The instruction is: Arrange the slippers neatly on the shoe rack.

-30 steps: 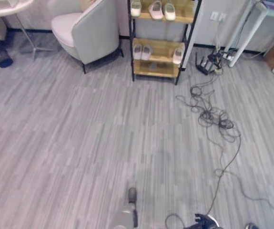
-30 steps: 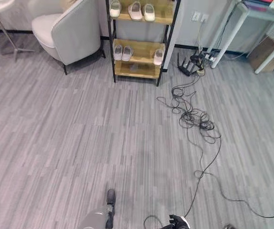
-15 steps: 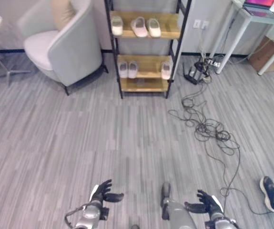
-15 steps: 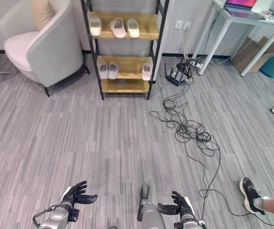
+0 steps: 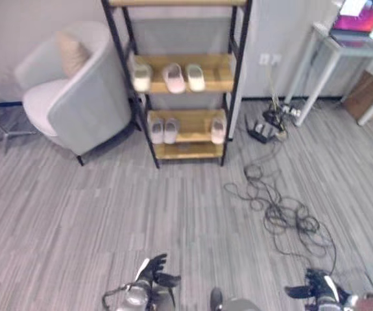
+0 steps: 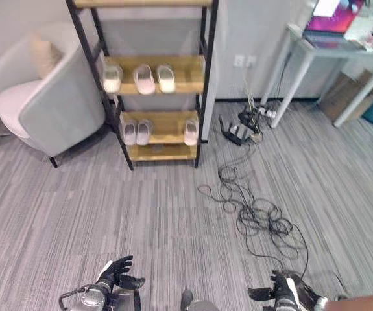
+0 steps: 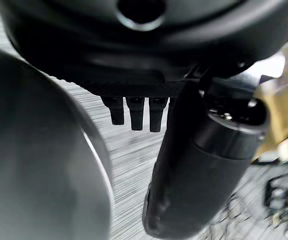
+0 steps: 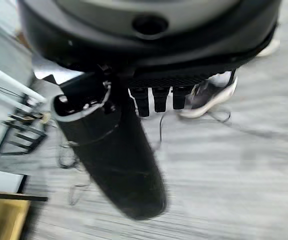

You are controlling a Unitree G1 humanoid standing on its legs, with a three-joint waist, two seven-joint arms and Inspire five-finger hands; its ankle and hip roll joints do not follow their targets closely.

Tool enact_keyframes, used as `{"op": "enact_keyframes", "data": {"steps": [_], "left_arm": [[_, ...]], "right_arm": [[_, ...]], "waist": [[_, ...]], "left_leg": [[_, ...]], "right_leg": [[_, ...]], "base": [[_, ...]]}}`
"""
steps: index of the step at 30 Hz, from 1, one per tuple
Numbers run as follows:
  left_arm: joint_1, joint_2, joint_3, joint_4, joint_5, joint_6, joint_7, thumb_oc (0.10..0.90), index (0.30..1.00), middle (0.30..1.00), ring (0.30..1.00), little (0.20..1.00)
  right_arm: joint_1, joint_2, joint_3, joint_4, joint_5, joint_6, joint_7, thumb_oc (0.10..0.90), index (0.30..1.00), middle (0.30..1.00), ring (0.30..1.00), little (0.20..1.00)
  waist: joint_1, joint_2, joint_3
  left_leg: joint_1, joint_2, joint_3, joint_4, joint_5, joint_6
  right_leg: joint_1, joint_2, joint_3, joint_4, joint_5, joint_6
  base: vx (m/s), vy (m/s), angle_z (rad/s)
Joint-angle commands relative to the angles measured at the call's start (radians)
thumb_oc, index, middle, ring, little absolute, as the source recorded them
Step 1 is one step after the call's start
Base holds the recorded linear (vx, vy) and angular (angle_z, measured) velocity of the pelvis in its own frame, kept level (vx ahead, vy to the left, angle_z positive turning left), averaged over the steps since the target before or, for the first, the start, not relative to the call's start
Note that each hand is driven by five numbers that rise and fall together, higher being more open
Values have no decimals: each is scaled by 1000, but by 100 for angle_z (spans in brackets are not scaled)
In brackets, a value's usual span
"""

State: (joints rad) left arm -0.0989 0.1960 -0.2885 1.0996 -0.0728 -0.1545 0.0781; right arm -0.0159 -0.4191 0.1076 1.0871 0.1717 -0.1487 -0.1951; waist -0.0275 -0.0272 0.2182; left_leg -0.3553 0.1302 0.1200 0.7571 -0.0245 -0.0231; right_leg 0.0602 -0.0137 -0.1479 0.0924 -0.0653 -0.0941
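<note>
Left eye view showed our left hand (image 5: 152, 273) and right hand (image 5: 316, 287) spread wide, holding nothing. We judged the slippers (image 5: 175, 78) on the shoe rack (image 5: 237, 103) light and soft; pinching the heel rim should serve.

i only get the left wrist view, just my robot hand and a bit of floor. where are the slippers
Observer: All on the shoe rack ahead by the wall: three slippers on one shelf, three more on the shelf below.
Operator: is either hand carrying one
Observer: No. The left robot hand and the right robot hand are both open and hold nothing.
Operator: anything on the floor on the way
Observer: A tangle of cables lies on the floor, right of the rack.
</note>
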Motion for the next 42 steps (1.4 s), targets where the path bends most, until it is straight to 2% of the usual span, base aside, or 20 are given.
{"op": "enact_keyframes", "data": {"steps": [1,2,3,4,7,10,11,12,13,14,15,16,17,19,21,25,28,35,39,42], "left_arm": [[66,-12,-23,47,13,5,12,800,900,900,900,900],[66,-12,-23,47,13,5,12,800,900,900,900,900],[66,-12,-6,77,25,7,20,800,900,900,900,900],[66,-12,3,90,29,7,25,800,900,900,900,900],[79,-19,42,153,45,22,36,800,900,900,900,900],[87,-21,54,183,64,27,42,800,900,900,900,900],[77,-11,54,194,74,32,49,800,900,900,900,900],[77,-11,54,194,74,32,49,800,900,900,900,900],[66,0,36,187,97,32,58,800,900,900,900,900],[66,-1,36,187,97,32,58,800,900,900,900,900],[56,8,28,167,90,26,75,800,900,900,900,900],[48,17,26,152,84,30,86,800,900,900,900,900],[39,29,31,140,78,29,105,800,900,900,900,900],[19,46,40,133,78,27,141,800,900,900,900,900],[9,62,44,116,71,21,150,800,900,900,900,900],[-9,71,36,120,95,8,162,800,900,900,900,900],[-12,72,39,133,103,1,161,800,900,900,900,900],[20,54,19,171,149,0,141,800,900,900,900,900],[55,24,33,193,136,5,141,800,900,900,900,900],[46,9,20,196,121,10,144,800,900,900,900,900]], "right_arm": [[-17,-31,44,-46,-4,-34,3,800,900,900,900,900],[-17,-31,44,-46,-4,-34,2,800,900,900,900,900],[-17,-23,70,-96,-34,-33,0,800,900,900,900,900],[-13,-14,80,-138,-47,-30,2,800,900,900,900,900],[3,1,107,-219,-84,-26,13,800,900,900,900,900],[35,22,112,-226,-102,-23,20,800,900,900,900,900],[49,44,109,-211,-95,-14,31,800,900,900,900,900],[49,44,109,-211,-95,-14,31,800,900,900,900,900],[55,57,103,-192,-81,-8,46,800,900,900,900,900],[55,57,103,-192,-81,-8,46,800,900,900,900,900],[54,65,98,-171,-76,-6,39,800,900,900,900,900],[56,69,92,-166,-72,-6,35,800,900,900,900,900],[56,75,85,-153,-64,-5,29,800,900,900,900,900],[57,91,82,-133,-51,-9,17,800,900,900,900,900],[57,100,89,-118,-46,-9,14,800,900,900,900,900],[60,106,87,-98,-24,-11,11,800,900,900,900,900],[78,118,85,-88,-23,-6,17,800,900,900,900,900],[94,119,77,-70,-39,-2,29,800,900,900,900,900],[91,100,84,-59,-39,-6,41,800,900,900,900,900],[71,78,95,-70,3,-20,50,800,900,900,900,900]], "waist": [[64,20,15],[64,19,14],[88,27,8],[96,18,10],[107,15,-12],[104,-1,-41],[97,-22,-57],[97,-22,-58],[87,-45,-55],[88,-42,-57],[80,-43,-49],[76,-32,-45],[71,-22,-37],[58,-18,-27],[46,-13,-20],[19,-20,-15],[-7,-18,-11],[-29,-19,-20],[-29,3,-38],[-24,9,-28]], "left_leg": [[126,-67,7,-535,84,-3],[129,-69,7,-543,90,-3],[101,-82,-1,-694,135,-19],[103,-89,-2,-741,143,-22],[115,-88,29,-783,150,-14],[117,-94,38,-726,169,-1],[120,-102,39,-678,140,17],[120,-102,39,-678,140,17],[150,-123,53,-638,76,50],[148,-120,53,-638,77,50],[199,-136,68,-620,35,78],[228,-131,68,-620,17,91],[266,-133,67,-627,0,102],[328,-138,53,-642,-26,99],[354,-138,25,-644,-40,87],[379,-141,-17,-649,-69,61],[416,-146,-52,-654,-99,46],[485,-142,-97,-671,-139,24],[516,-109,-128,-689,-140,10],[452,-50,-155,-543,-107,-33]], "right_leg": [[55,38,51,13,-97,114],[55,37,51,12,-95,114],[105,63,64,4,-125,114],[130,58,74,6,-141,116],[171,71,96,18,-178,122],[191,53,101,42,-187,137],[160,31,94,155,-166,168],[159,31,94,155,-166,168],[102,-14,80,339,-54,239],[99,-11,81,337,-51,238],[54,-75,31,493,72,283],[17,-93,6,566,118,277],[-25,-127,-33,634,118,266],[-64,-176,-101,585,62,239],[-99,-172,-111,457,-5,211],[-128,-162,-12,136,28,233],[-176,-171,90,-4,98,264],[-181,-186,102,-68,151,285],[-191,-144,136,-11,133,267],[-176,-97,136,31,61,216]], "base": [[535,57,-4],[703,38,-6],[457,11,-3],[458,12,6],[468,98,-36],[371,137,-41],[218,100,-2],[385,210,17],[165,110,23],[340,232,8],[252,181,3],[356,248,8],[275,160,7],[279,42,1],[265,-85,11],[239,-145,31],[271,-146,27],[240,-183,34],[296,-278,6],[186,-334,-10]]}}
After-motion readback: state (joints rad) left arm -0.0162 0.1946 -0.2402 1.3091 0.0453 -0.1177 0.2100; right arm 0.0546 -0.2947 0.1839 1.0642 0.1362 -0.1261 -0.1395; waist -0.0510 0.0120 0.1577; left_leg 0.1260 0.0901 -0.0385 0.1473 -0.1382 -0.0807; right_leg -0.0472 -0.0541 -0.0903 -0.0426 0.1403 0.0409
